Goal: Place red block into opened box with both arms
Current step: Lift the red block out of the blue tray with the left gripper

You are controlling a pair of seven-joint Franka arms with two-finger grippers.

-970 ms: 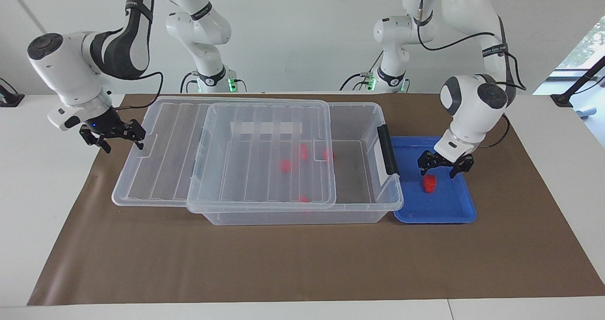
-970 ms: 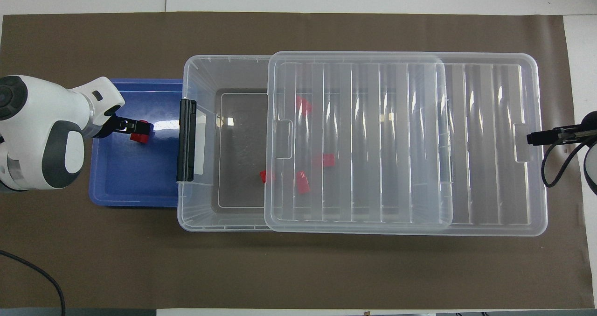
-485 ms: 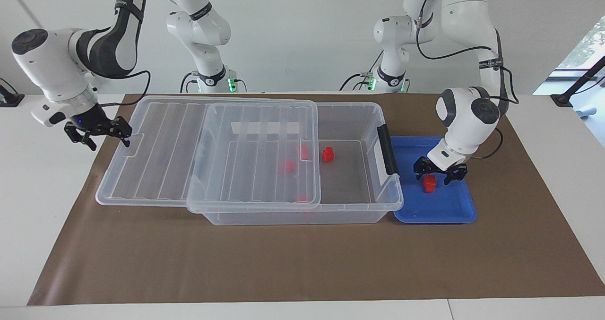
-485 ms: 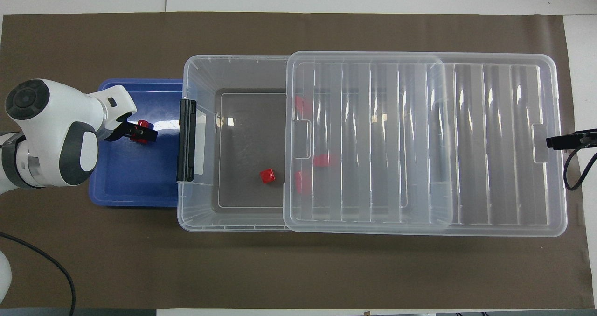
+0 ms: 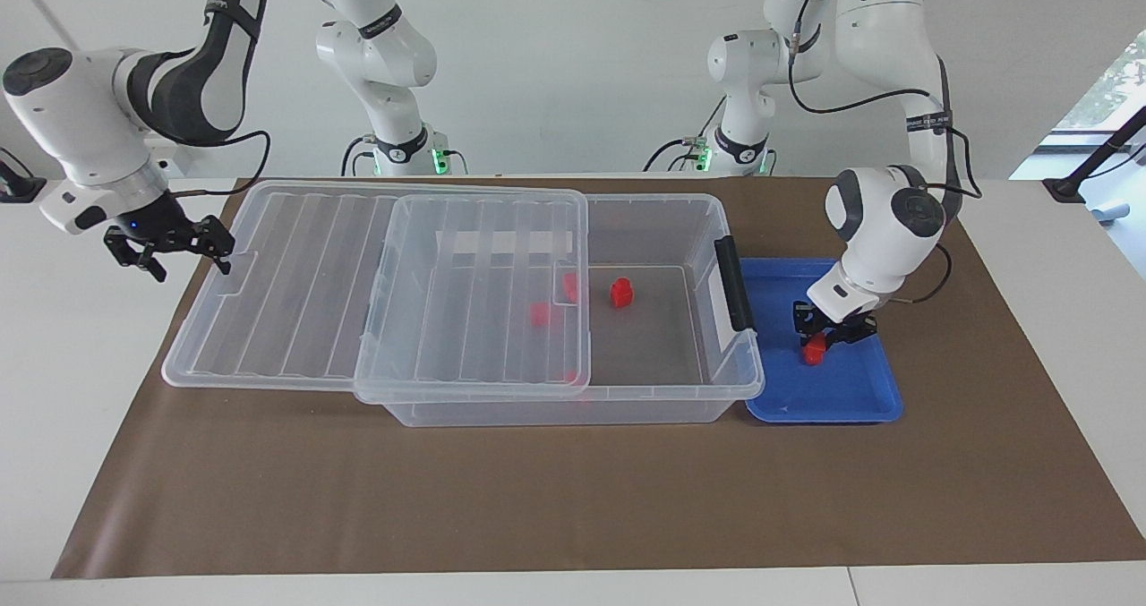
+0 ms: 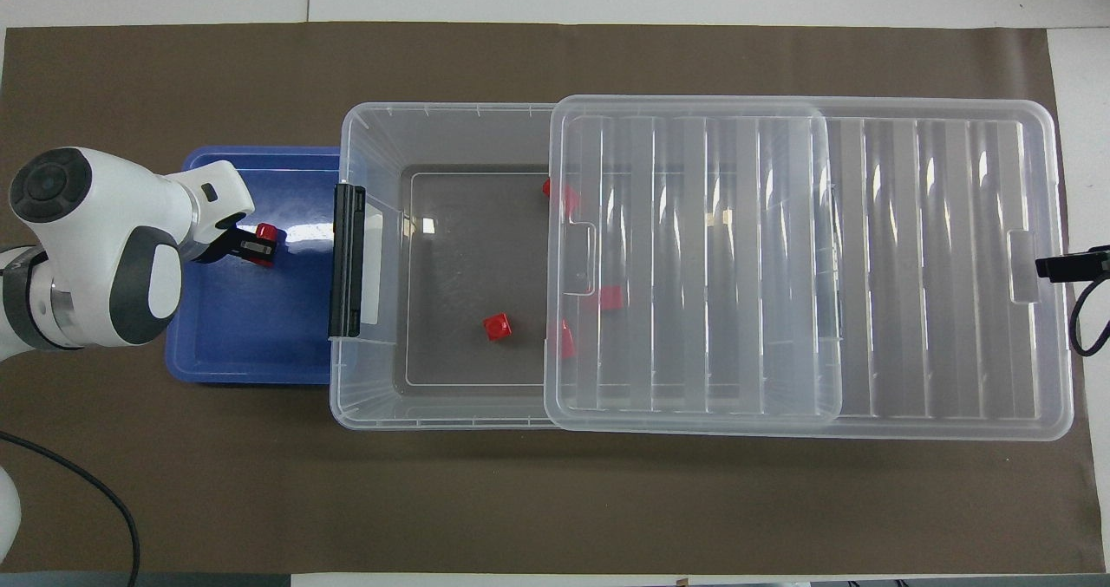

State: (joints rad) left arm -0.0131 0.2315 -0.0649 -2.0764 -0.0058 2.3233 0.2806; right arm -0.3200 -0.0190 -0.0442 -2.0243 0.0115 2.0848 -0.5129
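Observation:
A small red block [image 5: 814, 349] [image 6: 263, 233] lies in the blue tray [image 5: 850, 396] [image 6: 243, 344], and my left gripper [image 5: 824, 342] [image 6: 258, 247] is down in the tray, shut on it. The clear box [image 5: 680, 221] [image 6: 364, 136] stands beside the tray, with a black clip handle [image 5: 734, 284] on that end. Its ribbed lid [image 5: 358, 275] [image 6: 867, 257] is slid partly off toward the right arm's end. Several red blocks [image 5: 620, 293] [image 6: 497, 327] lie inside the box. My right gripper [image 5: 192, 261] [image 6: 1054, 266] is open, one fingertip at the lid's end tab.
My two white arms [image 5: 385, 60] with green-lit bases stand at the robots' edge of the table. A brown mat [image 5: 573, 499] covers the table under the box and the tray. The lid overhangs the box at the right arm's end.
The lid has slid toward the right arm's end along with my right gripper, uncovering more of the box. My left gripper has lowered and shut on the red block.

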